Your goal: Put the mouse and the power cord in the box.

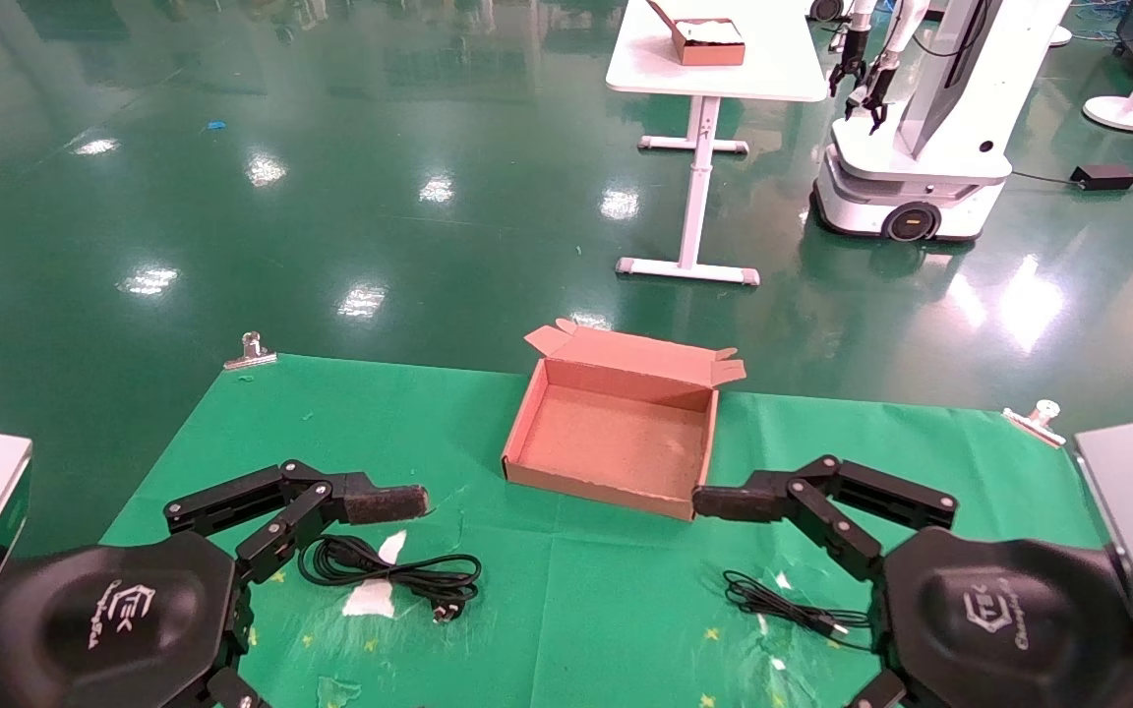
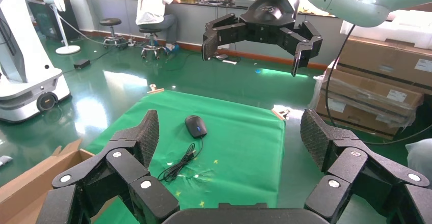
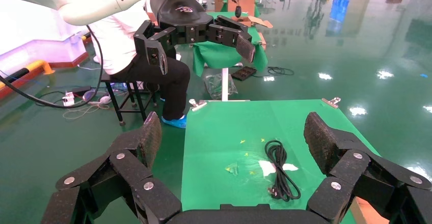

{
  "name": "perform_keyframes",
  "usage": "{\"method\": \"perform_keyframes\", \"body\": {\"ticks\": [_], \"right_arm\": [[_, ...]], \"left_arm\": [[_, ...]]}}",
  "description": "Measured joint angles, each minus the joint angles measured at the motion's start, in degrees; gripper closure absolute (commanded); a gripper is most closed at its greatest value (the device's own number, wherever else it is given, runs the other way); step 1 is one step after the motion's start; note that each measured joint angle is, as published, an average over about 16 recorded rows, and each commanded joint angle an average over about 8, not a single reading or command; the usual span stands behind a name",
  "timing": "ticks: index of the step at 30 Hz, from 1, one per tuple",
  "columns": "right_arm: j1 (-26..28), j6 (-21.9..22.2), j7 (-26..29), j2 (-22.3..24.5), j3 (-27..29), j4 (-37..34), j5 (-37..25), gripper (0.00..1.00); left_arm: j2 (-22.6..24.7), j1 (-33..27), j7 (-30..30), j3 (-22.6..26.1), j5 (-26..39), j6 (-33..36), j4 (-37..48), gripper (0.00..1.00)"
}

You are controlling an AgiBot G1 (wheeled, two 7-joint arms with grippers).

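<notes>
From the head view we can't find the mouse's body at all, since the right gripper (image 1: 724, 503) covers it and only the thin cable shows beside that black housing, while the left wrist view gives us the mouse (image 2: 195, 126) whole. The box (image 2: 30, 175) is cut off by the frame edge in the left wrist view, just one corner showing, and the near end of the power cord (image 1: 399, 572) slips under the left gripper (image 1: 399, 503) in the head view. The plug prongs (image 1: 446, 614) are too small for us to count.
</notes>
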Motion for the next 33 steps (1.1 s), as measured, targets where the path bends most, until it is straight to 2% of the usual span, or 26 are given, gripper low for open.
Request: {"method": "perform_keyframes", "body": {"ticks": [24,33], "right_arm": [[-0.01,-0.02,-0.01,0.05,0.00,-0.01,-0.05,0.00],[0.10,-1.22,-1.34,0.80,-0.35,-1.80,-1.44,0.00]], "left_arm": [[0.03,-0.05,0.05,0.07,0.11,-0.01,0.00,0.00],[0.24,-1.23,0.77,1.30,2.90,0.83,0.21,0.00]]}}
